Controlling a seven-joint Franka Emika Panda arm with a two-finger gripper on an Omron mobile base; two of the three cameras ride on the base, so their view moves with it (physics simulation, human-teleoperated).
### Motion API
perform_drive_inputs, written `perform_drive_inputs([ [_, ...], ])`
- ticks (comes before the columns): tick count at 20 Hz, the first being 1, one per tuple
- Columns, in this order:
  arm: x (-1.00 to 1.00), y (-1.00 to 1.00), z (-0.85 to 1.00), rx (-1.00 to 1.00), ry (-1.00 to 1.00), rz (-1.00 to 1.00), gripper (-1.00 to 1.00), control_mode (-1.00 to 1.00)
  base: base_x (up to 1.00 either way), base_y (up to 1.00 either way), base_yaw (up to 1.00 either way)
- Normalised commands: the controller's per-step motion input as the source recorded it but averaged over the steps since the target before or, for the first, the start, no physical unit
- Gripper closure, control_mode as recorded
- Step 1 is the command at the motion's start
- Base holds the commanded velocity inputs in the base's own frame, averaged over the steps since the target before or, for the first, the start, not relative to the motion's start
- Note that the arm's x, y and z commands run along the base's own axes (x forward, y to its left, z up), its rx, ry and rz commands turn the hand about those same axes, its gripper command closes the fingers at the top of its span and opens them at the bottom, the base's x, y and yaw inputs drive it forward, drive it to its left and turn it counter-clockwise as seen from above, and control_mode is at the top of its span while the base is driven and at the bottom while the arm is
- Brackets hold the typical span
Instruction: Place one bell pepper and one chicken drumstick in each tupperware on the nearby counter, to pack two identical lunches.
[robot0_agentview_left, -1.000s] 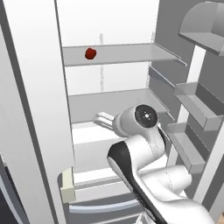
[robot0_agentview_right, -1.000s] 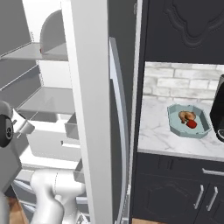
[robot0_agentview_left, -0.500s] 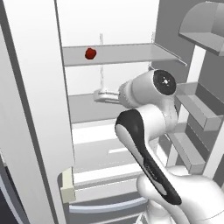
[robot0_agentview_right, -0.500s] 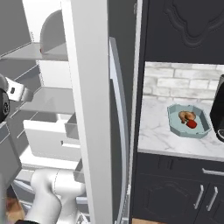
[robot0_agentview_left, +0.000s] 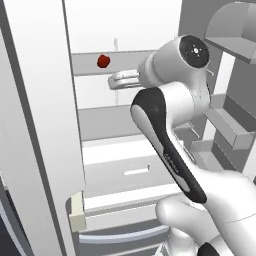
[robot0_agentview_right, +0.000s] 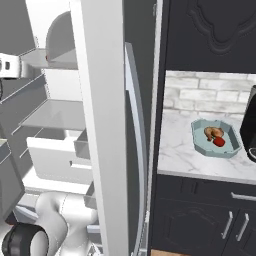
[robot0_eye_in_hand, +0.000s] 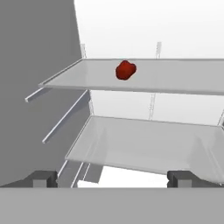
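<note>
Arm risen, bell pepper on fridge shelf

Your arm is glossy white with rounded, bulbous links, and a black panel runs along the long link at the centre of the left base view. The joint at upper right ends in a dark round cap ringed by small pale dots.

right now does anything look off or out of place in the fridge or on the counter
Nothing stands out. One bell pepper sits on the upper fridge shelf; the teal tupperware rests level on the counter, nothing spilled.
</note>
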Motion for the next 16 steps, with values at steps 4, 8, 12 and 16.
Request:
perform_drive_inputs([
  [4, 0.22, -0.26, 0.30, -0.01, 0.00, -0.08, -1.00, -1.00, 0.00, 0.00, 0.00],
  [8, 0.11, -0.01, 0.00, 0.00, 0.00, 0.00, -1.00, -1.00, 0.00, 0.00, 0.00],
  [12, 0.79, -0.04, -0.16, 0.00, -0.01, 0.00, -1.00, -1.00, 0.00, 0.00, 0.00],
  [16, 1.00, -0.01, -0.04, 0.00, 0.00, -0.01, -1.00, -1.00, 0.00, 0.00, 0.00],
])
